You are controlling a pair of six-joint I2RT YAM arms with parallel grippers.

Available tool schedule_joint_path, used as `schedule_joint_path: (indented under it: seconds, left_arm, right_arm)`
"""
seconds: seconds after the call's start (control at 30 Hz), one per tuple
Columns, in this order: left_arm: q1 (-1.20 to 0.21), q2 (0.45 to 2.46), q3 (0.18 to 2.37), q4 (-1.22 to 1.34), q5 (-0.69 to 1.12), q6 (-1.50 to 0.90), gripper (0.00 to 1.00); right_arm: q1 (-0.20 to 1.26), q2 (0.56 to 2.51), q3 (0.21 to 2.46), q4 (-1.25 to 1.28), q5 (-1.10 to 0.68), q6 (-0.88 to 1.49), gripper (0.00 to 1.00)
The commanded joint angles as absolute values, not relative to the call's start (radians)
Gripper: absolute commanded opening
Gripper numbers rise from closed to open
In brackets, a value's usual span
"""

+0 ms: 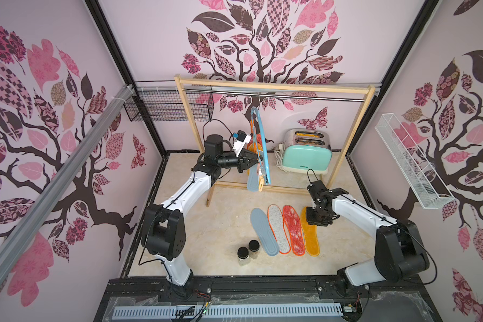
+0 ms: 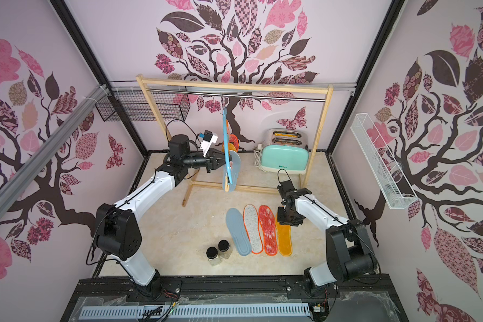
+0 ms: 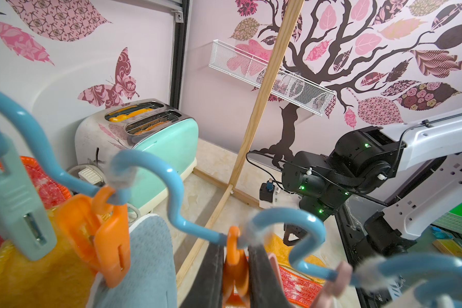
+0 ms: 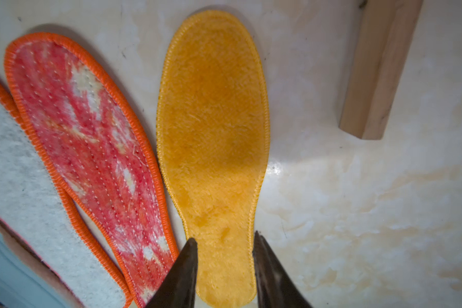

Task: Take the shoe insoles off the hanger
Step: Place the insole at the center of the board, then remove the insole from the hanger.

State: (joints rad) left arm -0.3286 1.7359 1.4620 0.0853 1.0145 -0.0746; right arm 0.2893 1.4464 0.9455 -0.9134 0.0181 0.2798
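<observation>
The light blue hanger (image 1: 262,145) (image 2: 226,145) hangs by its hook from the rail, edge-on in both top views. Clipped to it are a grey-blue insole (image 1: 253,181) (image 3: 144,261), a mustard yellow one (image 3: 32,277) and a red one (image 3: 46,184). My left gripper (image 1: 253,161) (image 3: 235,277) is shut on an orange clothespin (image 3: 235,256) on the wavy bar. Several insoles lie in a row on the table: grey-blue (image 1: 264,231), speckled (image 1: 278,228), red mottled (image 1: 293,230) and yellow (image 1: 311,239) (image 4: 214,133). My right gripper (image 1: 317,220) (image 4: 224,237) stands open just above the yellow one's narrow end, holding nothing.
The tall wooden frame (image 1: 273,86) spans the back, and its foot (image 4: 374,80) lies near my right gripper. A mint toaster (image 1: 307,152) stands behind it. Two black-lidded jars (image 1: 247,251) sit front centre. A black wire basket (image 1: 168,106) and a white one (image 1: 413,161) hang on the walls.
</observation>
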Motion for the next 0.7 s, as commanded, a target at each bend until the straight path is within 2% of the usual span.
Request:
schedule_joint_path:
  seconds: [0.0,0.13,0.4,0.67]
  left_arm:
    - [-0.326,1.721,1.437,0.051,1.028,-0.063,0.03]
    - [-0.315,1.721,1.435,0.051,1.028,-0.066,0.03]
    - [-0.308,1.717,1.43,0.057,1.028,-0.074,0.03]
    - [-0.308,1.712,1.424,0.066,1.014,-0.085,0.03]
  right_arm:
    - [0.285,1.319,0.939,-0.819,-0.056,0.275,0.36]
    - [0.296,1.16,0.886,-0.695,-0.091,0.29,0.36]
    - [0.353,0.723,0.587,-0.359,-0.238,0.317,0.36]
    - [0.379,0.486,0.373,-0.224,-0.324,0.326,0.36]
